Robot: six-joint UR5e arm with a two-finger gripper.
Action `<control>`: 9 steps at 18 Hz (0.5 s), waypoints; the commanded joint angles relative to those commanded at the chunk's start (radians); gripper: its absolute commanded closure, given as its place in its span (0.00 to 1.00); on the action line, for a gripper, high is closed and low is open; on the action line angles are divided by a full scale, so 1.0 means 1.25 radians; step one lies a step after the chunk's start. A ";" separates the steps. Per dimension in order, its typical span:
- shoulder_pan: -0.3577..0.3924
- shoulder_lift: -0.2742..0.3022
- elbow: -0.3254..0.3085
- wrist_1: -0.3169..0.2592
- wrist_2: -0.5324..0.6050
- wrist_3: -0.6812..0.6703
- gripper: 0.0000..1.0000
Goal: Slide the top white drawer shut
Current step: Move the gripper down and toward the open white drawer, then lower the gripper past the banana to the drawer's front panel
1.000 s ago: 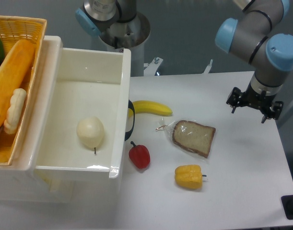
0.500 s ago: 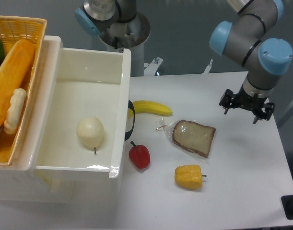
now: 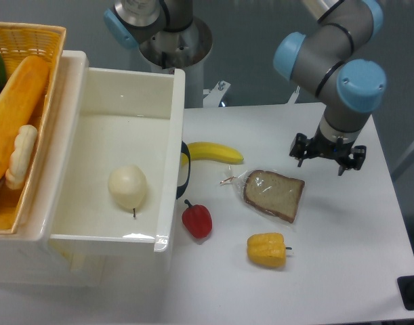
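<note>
The top white drawer (image 3: 174,135) stands pulled out to the right from its cabinet, with a black curved handle (image 3: 185,169) on its front panel. A pale onion-like vegetable (image 3: 127,187) lies inside it. My gripper (image 3: 327,153) hangs over the table well right of the drawer, high up and beyond the upper right of a bagged bread slice (image 3: 274,194). Its fingers point down and look spread, holding nothing.
A banana (image 3: 213,152), a red pepper (image 3: 197,220) and a yellow pepper (image 3: 267,249) lie on the white table between the drawer and my gripper. A yellow wicker basket (image 3: 30,47) with food sits on the cabinet top at left. The robot base (image 3: 174,40) stands behind.
My gripper has moved left across the table, from near the right edge to a spot still right of the bread slice, high above the table. The drawer and the food have not moved.
</note>
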 joint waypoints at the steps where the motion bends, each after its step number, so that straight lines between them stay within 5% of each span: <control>1: -0.009 0.005 0.000 -0.017 0.000 -0.020 0.53; 4: -0.037 0.009 0.000 -0.064 -0.017 -0.033 0.75; 9: -0.045 0.037 0.002 -0.174 -0.122 -0.053 0.82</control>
